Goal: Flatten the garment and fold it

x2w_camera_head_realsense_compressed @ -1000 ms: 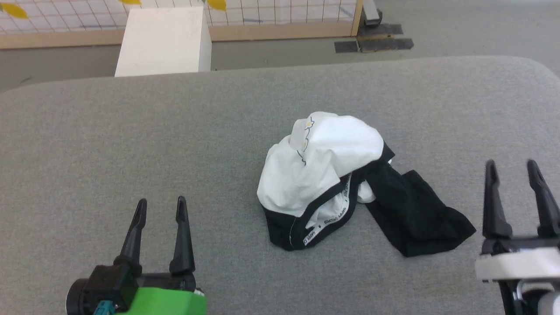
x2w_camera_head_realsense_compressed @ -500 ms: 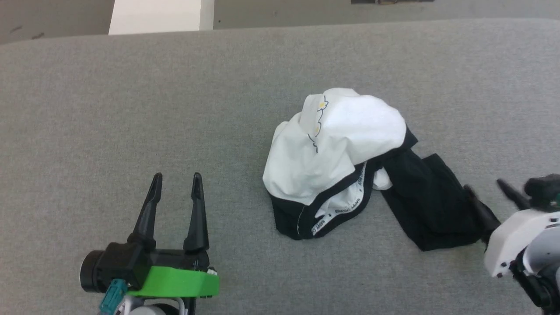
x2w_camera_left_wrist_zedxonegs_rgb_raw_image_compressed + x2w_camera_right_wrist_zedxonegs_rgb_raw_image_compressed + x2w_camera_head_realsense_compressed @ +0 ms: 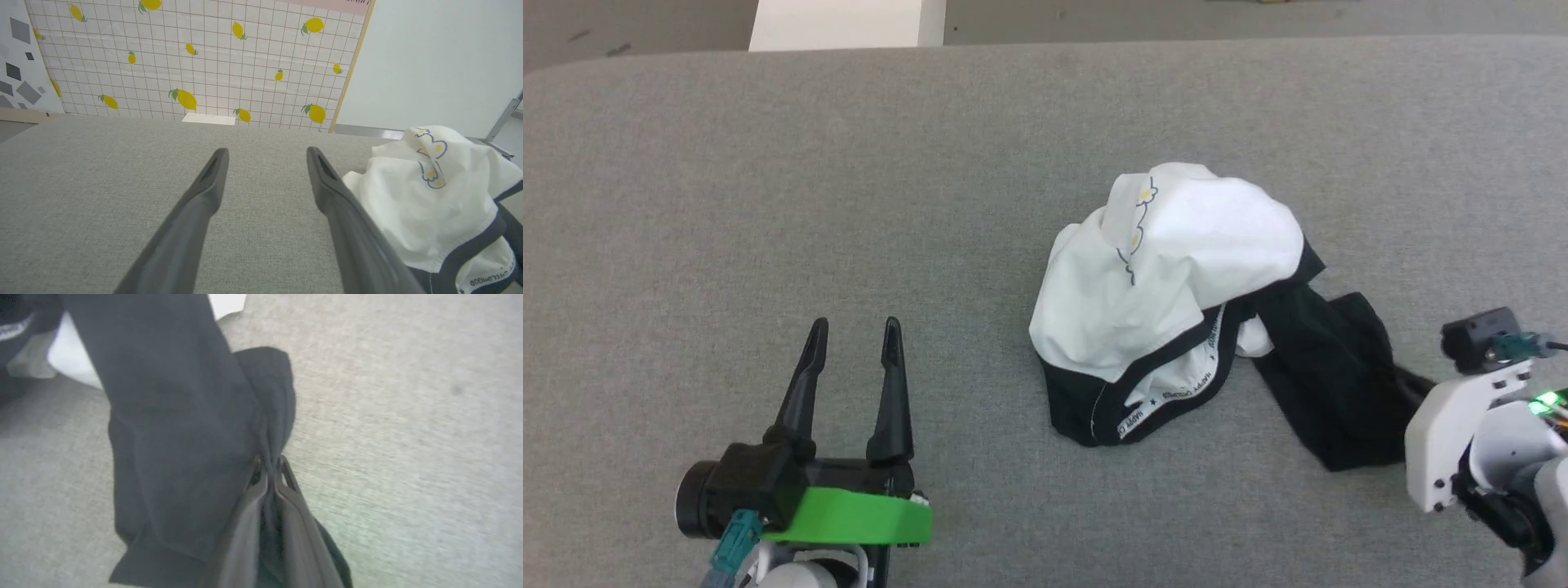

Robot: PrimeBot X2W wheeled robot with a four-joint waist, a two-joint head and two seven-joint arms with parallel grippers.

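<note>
Since one second ago the right gripper has swung from an upright, spread stance at the lower right of the head view across to the black sleeve. Its fingers are now pinched together on a gathered fold of that cloth. The head camera has also shifted, so the rest of the scene sits differently in the picture without having moved.

Garment: lies crumpled in a mound on the grey padded surface, right of centre. The white body is heaped up, with the blue-outline print on its upper ridge. A black-trimmed opening with lettered tape faces the near edge. The sleeve trails out flat toward the robot's right, and its outer end is bunched where it is gripped.

Right arm: the white wrist housing sits low at the right edge, angled inward toward the sleeve end. The fingertips are largely hidden by cloth in the head view.

Left gripper: at the lower left, level, fingers pointing away from the robot and spread apart, grasping nothing. It is well apart from the garment, which lies to its right.

Surroundings: a white block stands beyond the far edge of the surface. A lemon-patterned panel rises behind it.
</note>
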